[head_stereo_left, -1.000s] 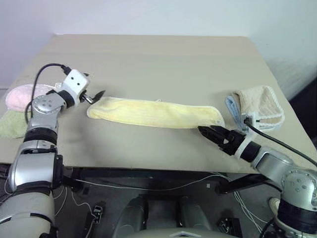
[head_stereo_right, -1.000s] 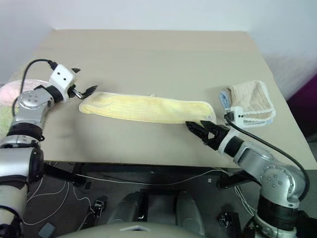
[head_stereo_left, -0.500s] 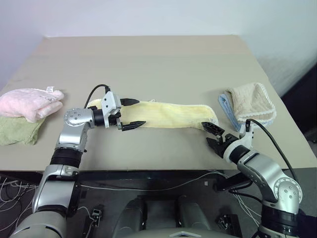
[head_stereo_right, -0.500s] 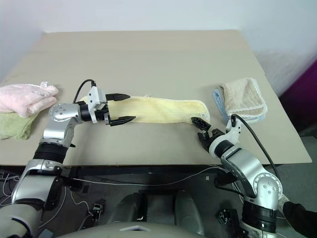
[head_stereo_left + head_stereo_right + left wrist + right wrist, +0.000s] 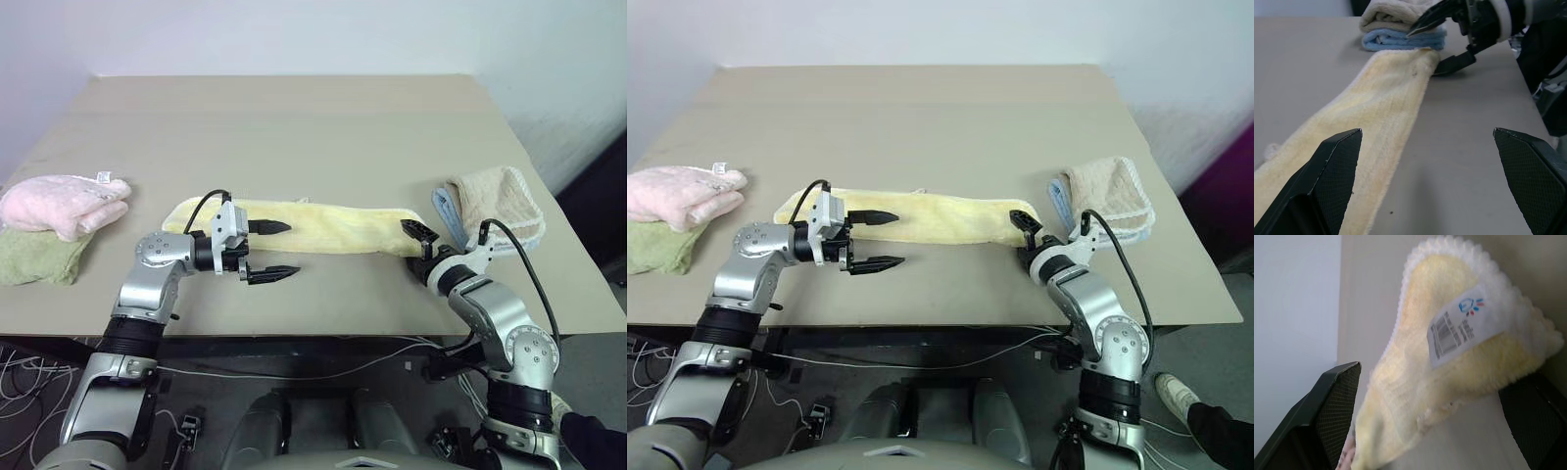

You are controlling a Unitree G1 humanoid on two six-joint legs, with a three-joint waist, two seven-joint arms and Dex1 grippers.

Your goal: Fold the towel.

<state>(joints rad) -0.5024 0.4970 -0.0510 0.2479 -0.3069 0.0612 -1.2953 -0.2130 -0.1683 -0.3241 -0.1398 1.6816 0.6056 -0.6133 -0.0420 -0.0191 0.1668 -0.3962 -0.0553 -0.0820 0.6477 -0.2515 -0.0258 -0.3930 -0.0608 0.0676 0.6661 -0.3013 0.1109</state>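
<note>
Since the earlier frames, you have swung the left gripper (image 5: 266, 251) in from beyond the long pale yellow terry-cloth towel (image 5: 323, 225) to sit over its left end, and the right gripper (image 5: 1025, 227) has come up to its right end. Both pincers stand wide open and hold nothing; the right one straddles the towel's end, whose white label (image 5: 1457, 329) shows between its fingers. The left one hovers clear of the cloth.
</note>
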